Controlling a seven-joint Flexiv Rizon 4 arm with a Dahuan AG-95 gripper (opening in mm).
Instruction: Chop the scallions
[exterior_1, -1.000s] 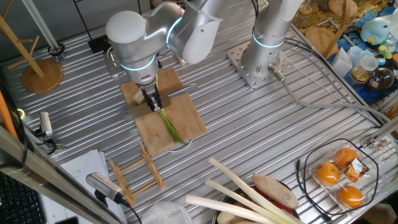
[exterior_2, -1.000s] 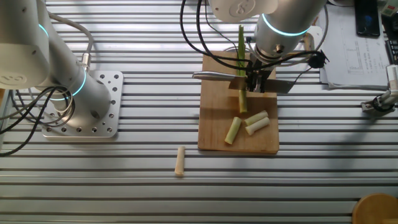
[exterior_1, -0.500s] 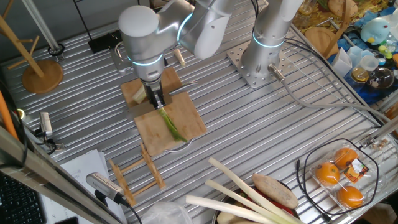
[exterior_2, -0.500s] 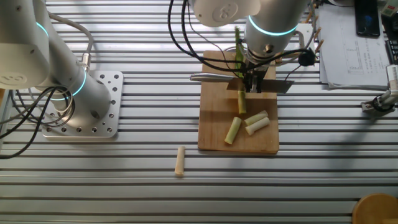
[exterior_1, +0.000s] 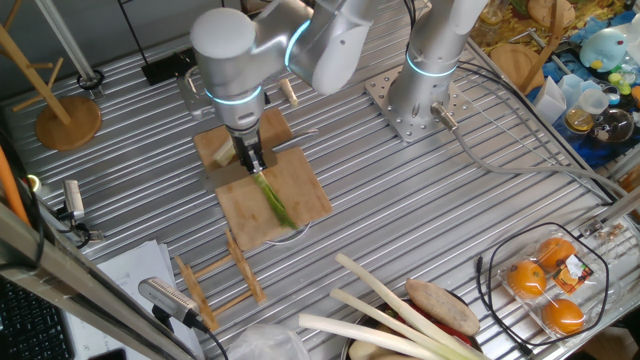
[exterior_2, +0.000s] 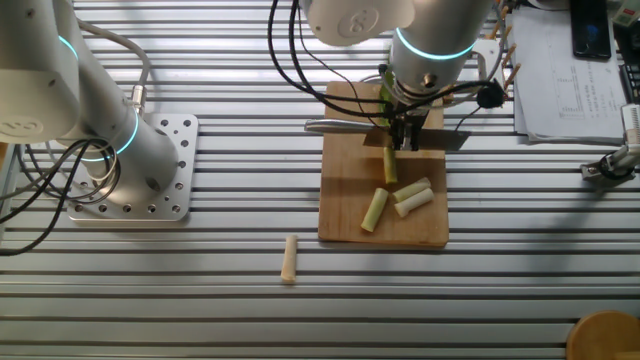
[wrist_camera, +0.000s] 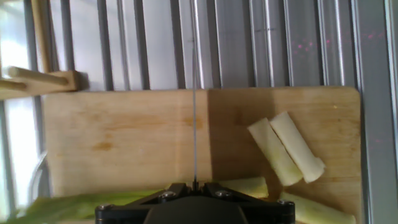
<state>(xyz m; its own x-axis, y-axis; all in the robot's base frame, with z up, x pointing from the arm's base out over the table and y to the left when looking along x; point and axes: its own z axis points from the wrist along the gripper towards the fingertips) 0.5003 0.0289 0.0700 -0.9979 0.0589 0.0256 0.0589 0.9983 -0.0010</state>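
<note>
Scallions (exterior_2: 388, 163): one thin stalk is laid lengthwise on the cutting board (exterior_2: 345, 215), pale end toward the cut pieces (exterior_2: 411, 196), dark green leaf (exterior_1: 275, 205) trailing off to the opposite side. Three short pale lengths are seen lying on the board just beside the stalk's cut end; one more piece (exterior_2: 290, 259) lies off the board on the ribbed table (exterior_2: 200, 290).

The gripper (exterior_2: 405, 140) is set directly over the stalk and is closed on a knife (exterior_2: 340, 124) whose blade is held crosswise to the stalk. In the hand view the blade edge (wrist_camera: 194, 93) is seen as a thin line across the board. Whether the edge is touching the stalk cannot be told.

Handling, as judged: the stalk is light and soft, hollow toward the leaf end, and likely to roll or slide under the blade since nothing pins it. A straight downward press is called for. The cut pieces are loose and easily scattered.
</note>
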